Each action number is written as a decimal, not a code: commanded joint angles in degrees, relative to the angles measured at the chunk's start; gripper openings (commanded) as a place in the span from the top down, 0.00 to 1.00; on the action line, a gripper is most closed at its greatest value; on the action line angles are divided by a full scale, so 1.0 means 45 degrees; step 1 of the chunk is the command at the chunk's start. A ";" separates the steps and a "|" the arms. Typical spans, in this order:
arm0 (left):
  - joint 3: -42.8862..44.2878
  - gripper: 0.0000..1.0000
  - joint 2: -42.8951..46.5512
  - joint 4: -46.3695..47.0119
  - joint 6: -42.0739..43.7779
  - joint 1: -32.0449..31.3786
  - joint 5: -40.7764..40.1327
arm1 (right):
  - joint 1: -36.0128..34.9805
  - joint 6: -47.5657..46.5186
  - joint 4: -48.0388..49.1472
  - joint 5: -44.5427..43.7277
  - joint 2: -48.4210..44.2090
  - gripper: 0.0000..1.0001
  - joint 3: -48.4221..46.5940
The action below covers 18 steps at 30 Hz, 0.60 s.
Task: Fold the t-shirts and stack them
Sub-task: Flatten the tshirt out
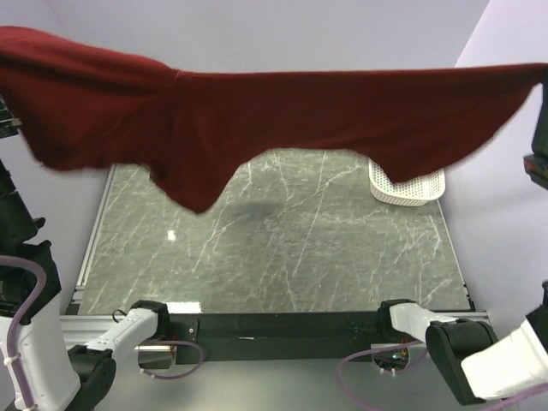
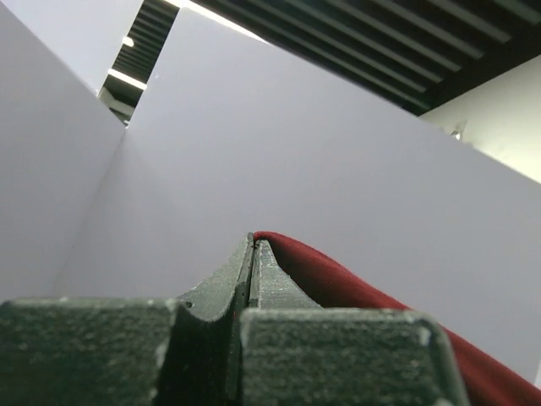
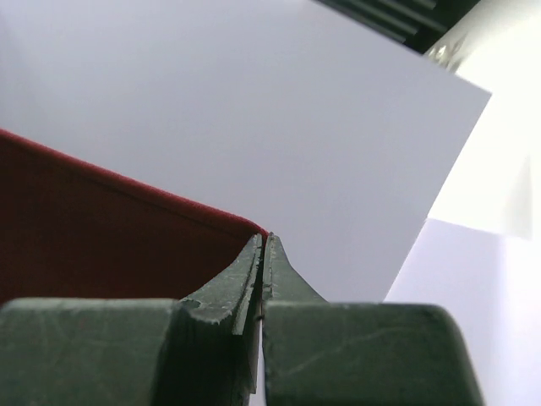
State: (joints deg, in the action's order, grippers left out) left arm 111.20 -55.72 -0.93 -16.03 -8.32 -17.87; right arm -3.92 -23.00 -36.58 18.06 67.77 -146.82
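A dark red t-shirt hangs stretched high across the top external view, held at both ends well above the table, its middle sagging to a point at centre left. My left gripper is shut on one end of the shirt, which trails off to the right. My right gripper is shut on the other end, which spreads to the left. In the top external view both grippers lie at the frame edges, mostly out of sight. No other shirt shows.
A white perforated basket stands at the back right of the grey marble table, partly behind the shirt. White walls close in the back and sides. The arm bases sit at the near edge.
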 commanded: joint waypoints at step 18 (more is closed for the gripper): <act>-0.6365 1.00 -0.1385 0.1707 0.0945 0.0051 0.0358 | 0.0305 0.0698 0.2462 0.1491 -0.0021 1.00 0.9847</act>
State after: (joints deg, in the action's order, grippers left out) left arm 88.58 -59.46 2.68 -14.24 -8.32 -16.36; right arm -3.07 -20.86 -30.68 21.76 66.76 -109.75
